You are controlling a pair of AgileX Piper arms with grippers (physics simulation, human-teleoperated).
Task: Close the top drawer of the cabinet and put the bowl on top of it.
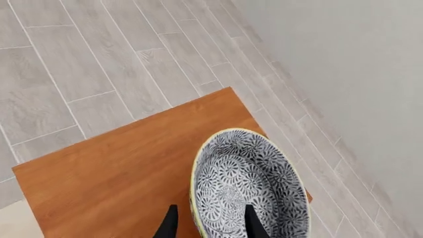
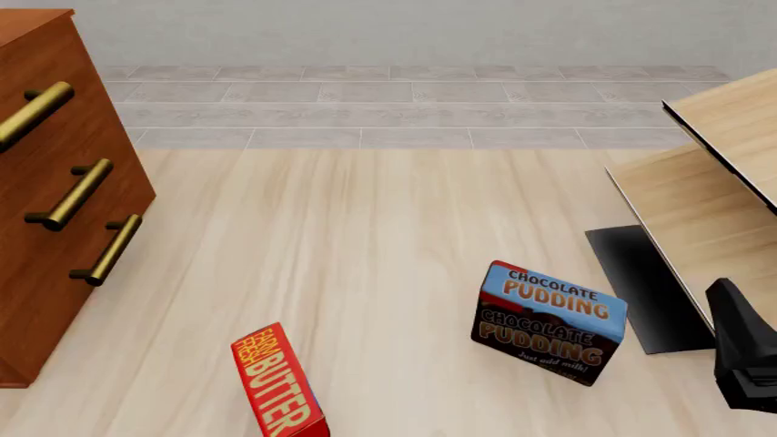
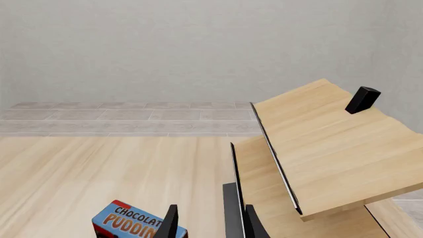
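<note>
— Where's the bowl [image 1: 251, 186]?

— In the left wrist view it sits over the reddish-brown top of the cabinet [image 1: 112, 173], near one corner, with grey floor tiles [image 1: 79, 64] and a pale wall beyond. The left pincer [image 1: 210, 223] straddles its pale rim: one dark finger outside the bowl, the other inside, the rim between them.

— And the drawers?

— From the front the cabinet [image 2: 55, 196] stands at the table's left edge. All three brass handles show, and the top drawer [image 2: 31, 100] looks flush with the two below it.

— The right arm?

— Its pincer [image 3: 210, 223] is low at the right, fingers narrowly apart with nothing between them. Ahead lie the chocolate pudding box [image 2: 549, 323] and the pale wooden furniture [image 3: 324, 148]. A red butter box [image 2: 279, 382] stands nearer the cabinet, on the table [image 2: 364, 237].
</note>
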